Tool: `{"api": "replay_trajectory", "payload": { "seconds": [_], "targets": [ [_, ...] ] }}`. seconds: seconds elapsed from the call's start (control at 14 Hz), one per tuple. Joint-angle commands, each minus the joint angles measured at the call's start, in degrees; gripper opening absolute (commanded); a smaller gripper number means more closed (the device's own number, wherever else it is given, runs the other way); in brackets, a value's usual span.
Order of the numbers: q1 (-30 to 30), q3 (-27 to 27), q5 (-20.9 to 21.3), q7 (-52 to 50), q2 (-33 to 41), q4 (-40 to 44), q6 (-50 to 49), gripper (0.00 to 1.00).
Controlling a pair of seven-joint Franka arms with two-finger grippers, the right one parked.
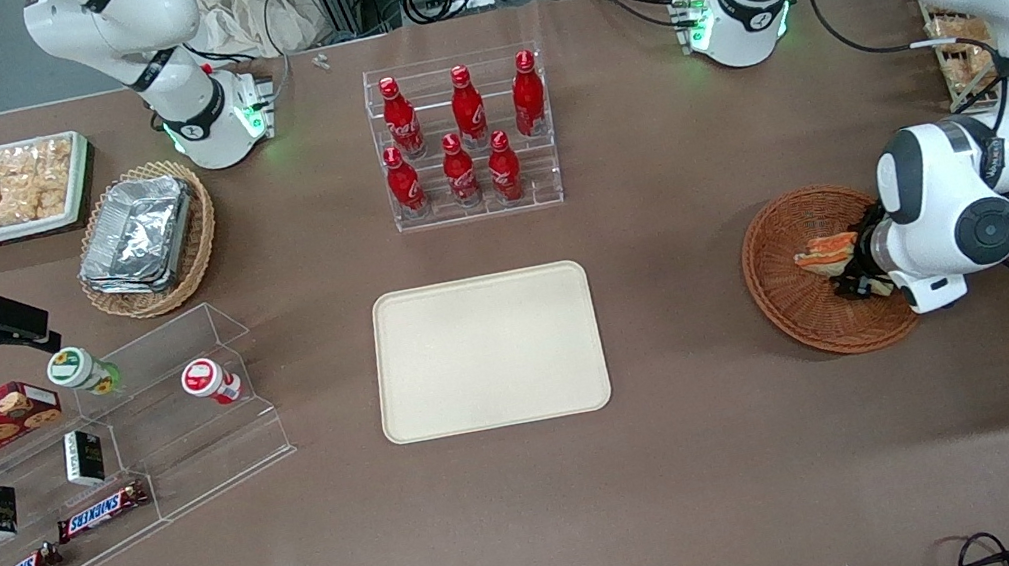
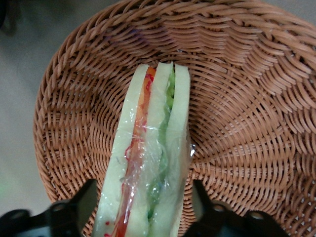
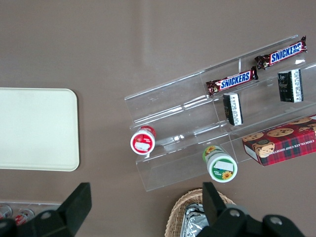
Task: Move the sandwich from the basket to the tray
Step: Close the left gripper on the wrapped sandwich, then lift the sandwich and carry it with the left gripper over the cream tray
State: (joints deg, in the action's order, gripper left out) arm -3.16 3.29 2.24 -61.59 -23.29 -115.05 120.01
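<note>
your left gripper (image 2: 148, 210) jaws straddle the plastic-wrapped triangular sandwich (image 2: 148, 163) in the round reddish-brown wicker basket (image 1: 796, 303), not visibly clamped. squeeze gently, lift straight, carry toward 9 o'clock to the cream rectangular tray (image 1: 487, 351).

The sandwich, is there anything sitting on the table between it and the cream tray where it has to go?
Nothing visible. The sandwich lies in the basket, with the hand open around it, one finger either side. Only bare table separates the basket and the tray, which holds nothing. The bottle rack stands farther from the front camera, off that path.
</note>
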Motion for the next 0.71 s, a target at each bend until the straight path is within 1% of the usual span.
{"api": "replay_trajectory", "payload": {
  "seconds": [0.0,0.14,0.36,0.43,0.64],
  "targets": [
    [1.31,-0.22,-0.39,-0.11,1.66,-0.35,0.75,0.0],
    [1.31,-0.22,-0.39,1.37,4.02,0.0,-0.74,0.0],
    [1.4,-0.22,-0.48,9.09,11.31,0.79,-7.66,0.0],
    [1.4,-0.3,-0.56,12.33,13.42,2.19,-11.52,0.0],
    [0.96,-0.66,-4.16,26.2,17.56,10.7,-25.93,0.0]
  ]
}}
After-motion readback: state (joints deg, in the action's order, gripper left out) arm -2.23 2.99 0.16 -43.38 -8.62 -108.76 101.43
